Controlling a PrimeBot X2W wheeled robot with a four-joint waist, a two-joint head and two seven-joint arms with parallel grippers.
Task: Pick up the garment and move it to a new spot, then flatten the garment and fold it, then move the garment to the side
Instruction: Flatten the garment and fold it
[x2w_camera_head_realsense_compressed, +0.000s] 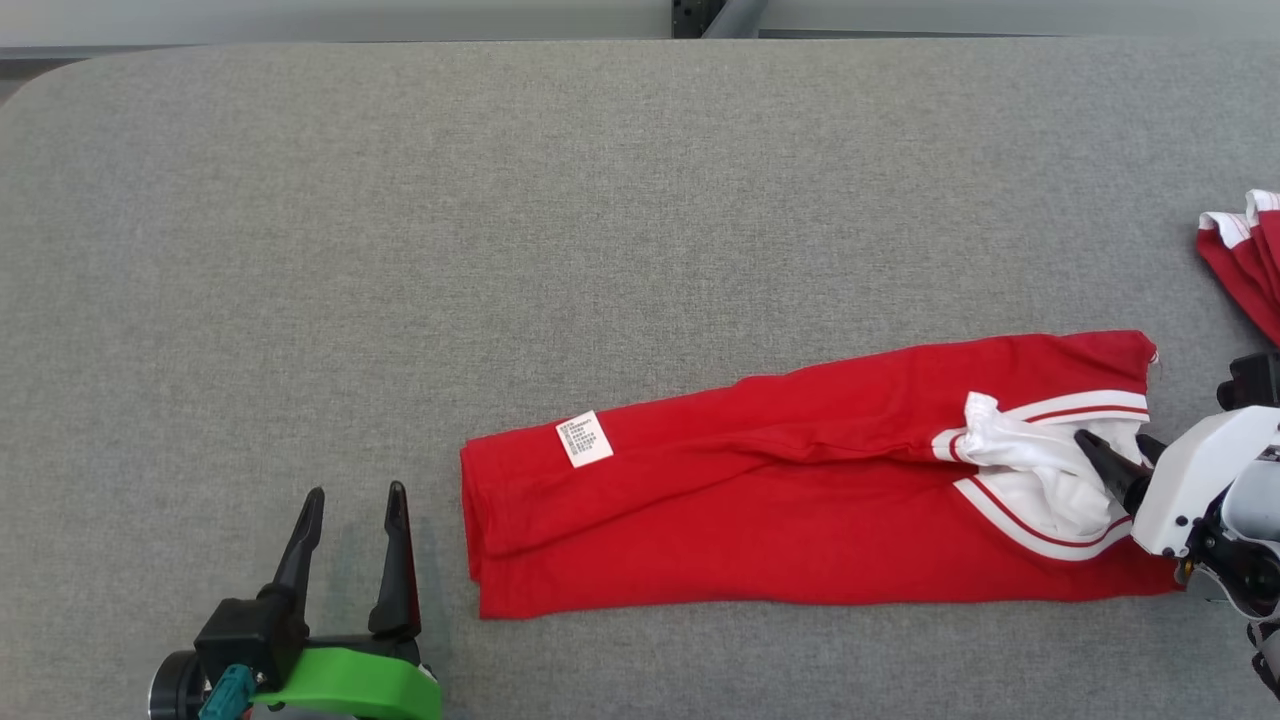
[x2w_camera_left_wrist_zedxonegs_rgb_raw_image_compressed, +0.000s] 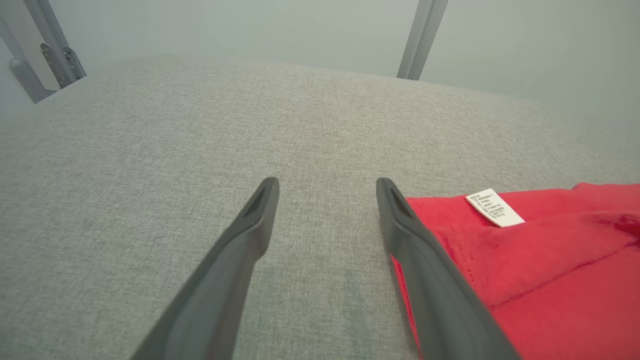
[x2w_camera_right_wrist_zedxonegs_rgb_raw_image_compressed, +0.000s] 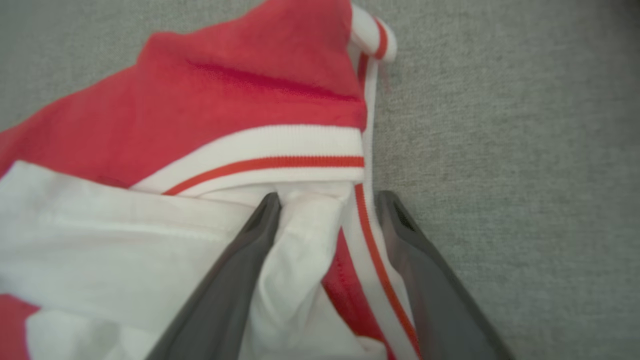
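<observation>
Red shirt (x2w_camera_head_realsense_compressed: 800, 500) lies lengthwise; right gripper (x2w_camera_head_realsense_compressed: 1112, 442), jaws apart, straddles its white-trimmed end, left gripper (x2w_camera_head_realsense_compressed: 357, 490) gapes just off its hem.

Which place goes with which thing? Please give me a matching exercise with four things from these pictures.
1 left gripper
2 right gripper
3 white label
4 second red cloth

A on the garment's left end
B at the far right of the head view
C open, over the bare grey surface
D open, astride white fabric

Pairs: 1-C, 2-D, 3-A, 4-B
</observation>
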